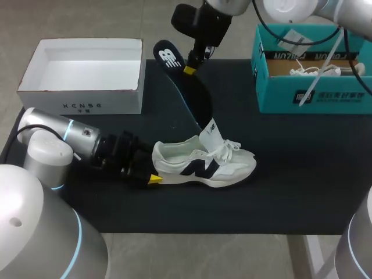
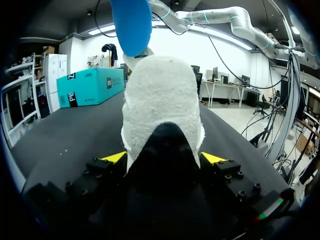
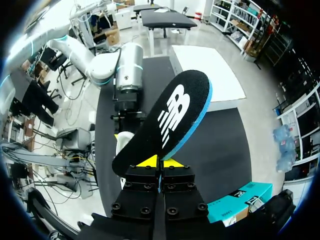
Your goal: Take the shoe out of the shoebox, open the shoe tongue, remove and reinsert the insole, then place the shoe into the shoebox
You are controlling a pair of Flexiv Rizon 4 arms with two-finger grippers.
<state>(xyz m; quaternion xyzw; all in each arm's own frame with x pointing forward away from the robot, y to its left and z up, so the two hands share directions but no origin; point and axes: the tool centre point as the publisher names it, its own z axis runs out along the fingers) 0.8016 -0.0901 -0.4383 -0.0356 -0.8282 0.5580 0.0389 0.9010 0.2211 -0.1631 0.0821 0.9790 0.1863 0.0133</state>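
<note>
The shoe (image 1: 203, 165) is white with a dark side logo, upright on its sole, well apart from the teal shoebox (image 1: 314, 96); its long axis runs along the shoebox front, with the toe nearer the box and the heel clenched by the left gripper (image 2: 164, 158); the right gripper (image 3: 160, 161) pinches the black, blue-edged insole (image 1: 186, 87) beside the shoebox.

insole (image 1: 189, 87) — lower end hidden behind shoe (image 1: 203, 164) | teal box (image 1: 314, 96) — cut by edge | shoe toe hidden, left wrist view

In the left gripper (image 2: 162, 159), the shoe (image 2: 162, 100) is heeled in rough, fuzzy white cloth. The insole (image 3: 170, 117) in the right gripper (image 3: 160, 162) is faced matt black and edged with blue foam.
</note>
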